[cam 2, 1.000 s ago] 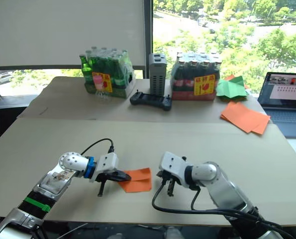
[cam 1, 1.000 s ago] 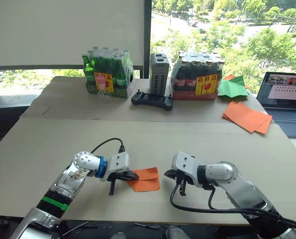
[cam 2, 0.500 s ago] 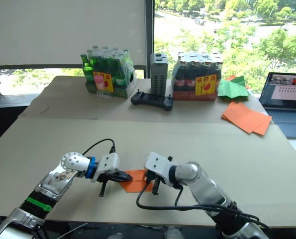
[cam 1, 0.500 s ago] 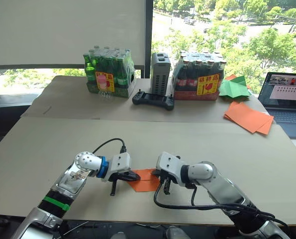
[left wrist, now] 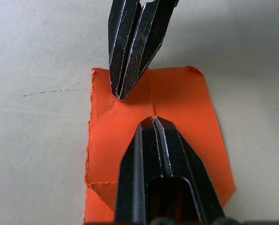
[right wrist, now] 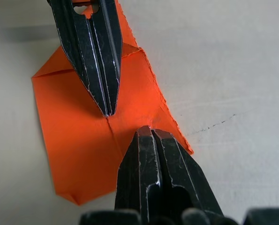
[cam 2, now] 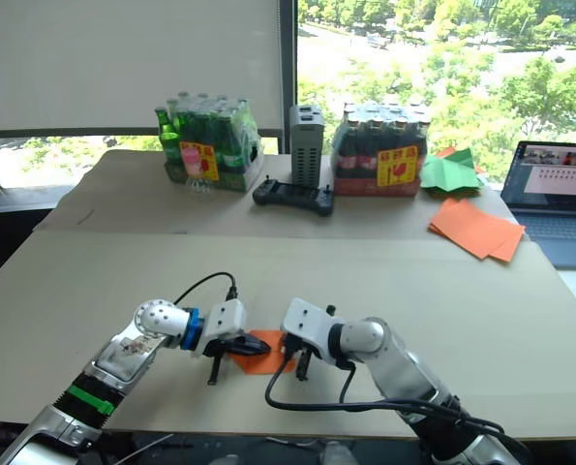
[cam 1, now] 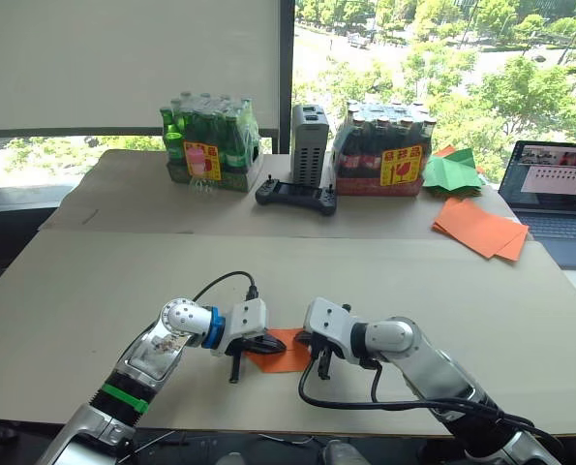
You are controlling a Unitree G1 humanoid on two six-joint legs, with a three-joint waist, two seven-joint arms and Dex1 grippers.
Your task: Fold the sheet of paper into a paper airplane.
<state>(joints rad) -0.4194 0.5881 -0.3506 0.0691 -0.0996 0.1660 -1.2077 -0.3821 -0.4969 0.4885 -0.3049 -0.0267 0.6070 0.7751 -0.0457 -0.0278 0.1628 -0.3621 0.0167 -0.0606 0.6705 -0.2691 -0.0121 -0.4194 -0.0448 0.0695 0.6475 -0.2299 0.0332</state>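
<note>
no legible text anywhere. green bottle pack has a yellow and pink label on its front, print too small to read. dark bottle pack, just right of the grey box, has a yellow label with red marks, unreadable. laptop screen far right of that box shows rows of red marks, unreadable

The sheet of paper, bright orange and creased, lies flat on the pale bench. The right gripper has its jaws closed, tip pressing the paper. The left gripper, jaws also closed, points its tip onto the paper just opposite.
</note>
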